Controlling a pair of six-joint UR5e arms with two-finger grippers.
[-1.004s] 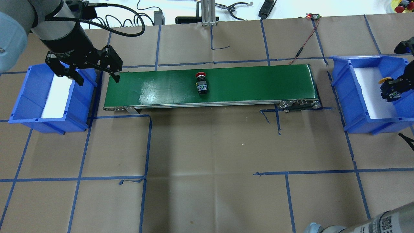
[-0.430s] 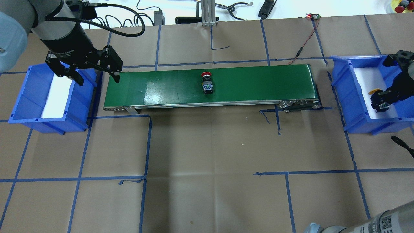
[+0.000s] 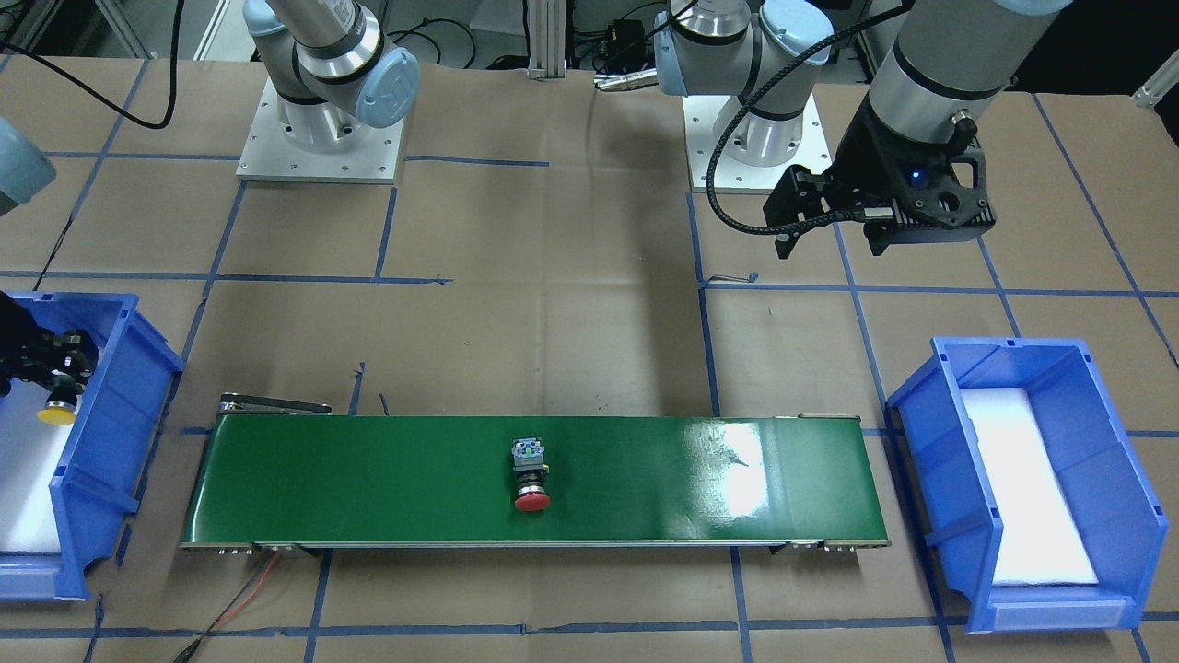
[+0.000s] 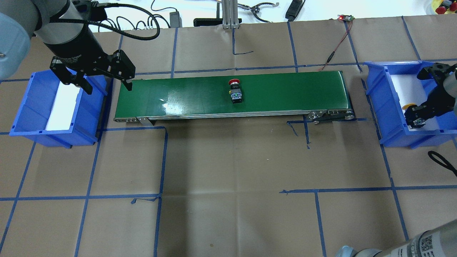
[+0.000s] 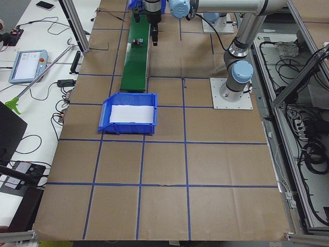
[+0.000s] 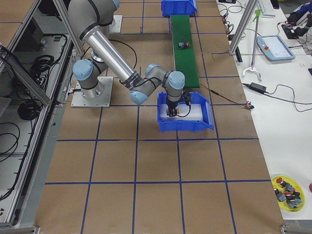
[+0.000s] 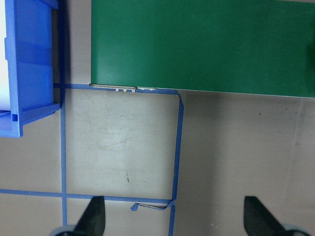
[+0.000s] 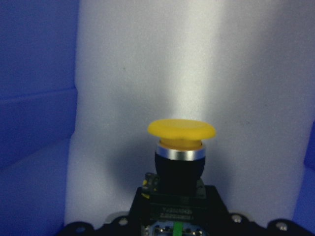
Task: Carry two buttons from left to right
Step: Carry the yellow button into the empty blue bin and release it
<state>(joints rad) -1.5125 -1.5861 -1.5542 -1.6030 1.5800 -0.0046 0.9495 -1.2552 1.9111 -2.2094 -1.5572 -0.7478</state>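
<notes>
A red button (image 4: 235,91) lies on its side on the green conveyor belt (image 4: 285,92), a little right of the belt's middle; it also shows in the front view (image 3: 531,477). The yellow button (image 8: 181,147) hangs over the white floor of the right blue bin (image 4: 383,103), with my right gripper (image 4: 416,116) shut on its grey rear block and its cap pointing away from the wrist. My left gripper (image 4: 107,87) hovers open and empty between the left blue bin (image 4: 21,107) and the belt's left end. Its fingertips (image 7: 93,216) frame bare paper.
Blue tape lines cross the brown paper table. Cables and a metal post (image 4: 228,14) lie along the far edge. A red and black wire (image 4: 335,50) runs to the belt's right end. A black cable loop (image 4: 441,160) hangs near the right arm.
The red button has travelled right along the belt. My right gripper has carried the yellow button leftward and nearer within the right bin. The left arm has stayed still.
</notes>
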